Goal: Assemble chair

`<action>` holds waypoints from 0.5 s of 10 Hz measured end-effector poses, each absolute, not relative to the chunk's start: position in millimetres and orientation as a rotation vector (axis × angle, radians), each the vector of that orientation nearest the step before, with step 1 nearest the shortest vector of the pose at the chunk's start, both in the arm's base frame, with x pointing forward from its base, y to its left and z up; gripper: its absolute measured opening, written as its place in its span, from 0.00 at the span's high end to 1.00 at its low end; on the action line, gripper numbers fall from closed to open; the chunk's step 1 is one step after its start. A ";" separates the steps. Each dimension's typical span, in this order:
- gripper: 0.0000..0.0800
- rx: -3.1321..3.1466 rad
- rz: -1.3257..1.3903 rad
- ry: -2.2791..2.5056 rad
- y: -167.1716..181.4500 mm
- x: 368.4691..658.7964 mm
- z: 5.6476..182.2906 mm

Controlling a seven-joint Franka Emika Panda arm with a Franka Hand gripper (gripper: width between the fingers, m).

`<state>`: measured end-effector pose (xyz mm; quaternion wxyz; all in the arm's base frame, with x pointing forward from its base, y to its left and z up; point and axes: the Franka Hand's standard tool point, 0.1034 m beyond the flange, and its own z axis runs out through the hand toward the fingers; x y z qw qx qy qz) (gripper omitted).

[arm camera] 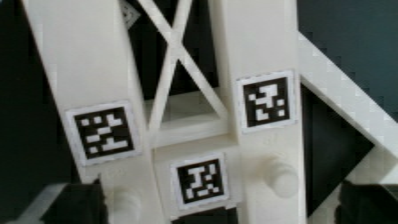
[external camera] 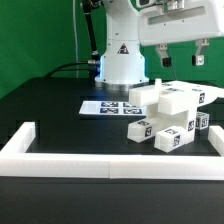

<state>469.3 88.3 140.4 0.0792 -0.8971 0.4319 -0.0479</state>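
Note:
The chair parts (external camera: 172, 110) are white blocky pieces with black-and-white tags. They are joined into a tipped-over chair on the black table at the exterior view's right. My gripper (external camera: 182, 60) hangs open and empty a little above the chair. In the wrist view the X-braced frame (arm camera: 178, 70) fills the picture, with two tags on its side bars and one tag (arm camera: 201, 181) on its cross bar. My gripper (arm camera: 217, 205) is above this frame, a dark fingertip (arm camera: 68, 205) showing on either side of it. The fingers do not touch it.
The marker board (external camera: 108, 107) lies flat in front of the robot base (external camera: 120, 65). A long low white rail (external camera: 110, 160) runs along the table's front and up the exterior view's left. A short white block (external camera: 139, 128) lies nearest the rail.

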 end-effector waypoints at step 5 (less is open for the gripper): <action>0.19 -2.585 -0.102 1.423 139.9 442.3 110.2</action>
